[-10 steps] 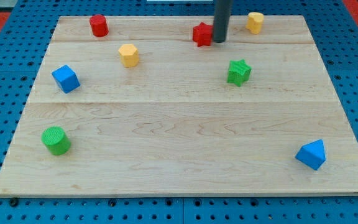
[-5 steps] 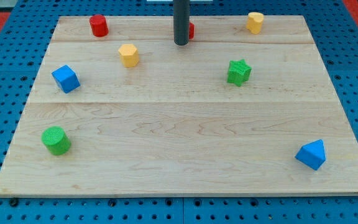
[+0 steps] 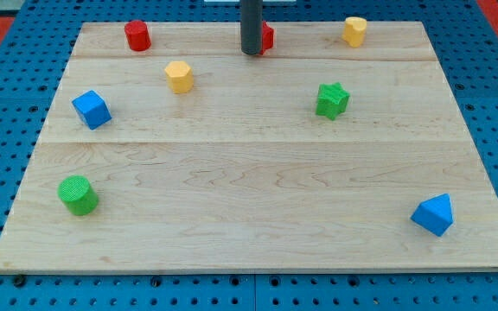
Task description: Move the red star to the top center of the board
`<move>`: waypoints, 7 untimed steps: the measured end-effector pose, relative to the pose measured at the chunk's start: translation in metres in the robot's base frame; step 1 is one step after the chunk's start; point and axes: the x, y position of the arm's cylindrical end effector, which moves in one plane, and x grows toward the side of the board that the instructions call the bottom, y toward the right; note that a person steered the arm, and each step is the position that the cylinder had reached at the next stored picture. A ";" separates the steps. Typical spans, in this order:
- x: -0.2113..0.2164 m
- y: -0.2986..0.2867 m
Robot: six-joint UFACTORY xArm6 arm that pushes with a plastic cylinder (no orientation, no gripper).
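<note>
One camera view only. Up at the top middle of the frame: red star (image 3: 268, 37), mostly hidden behind the dark rod, only a bit of red peeking out on the rod's right side. Close to the top edge of the wooden desk (image 3: 249, 216).

My tip (image 3: 251, 53) just below and to the left of that red bit, looking pressed right against it, though hard to tell for sure. So: star up and to the right from my tip. No telling the star's points or which way it is turned.

No gripper on this arm, just the rod, so nothing to open or close.

Nearest others well apart: yellow hexagon off to the lower left, yellow block (image 3: 354, 30) off to the upper right.

Probably almost done, with the star about in the middle already. Maybe a tiny push more, or none.
</note>
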 end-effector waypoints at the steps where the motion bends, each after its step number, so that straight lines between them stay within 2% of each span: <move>1: 0.000 0.000; 2: 0.006 0.004; 4: 0.026 0.143; 5: 0.004 0.232; 6: -0.018 0.272; 7: -0.061 0.190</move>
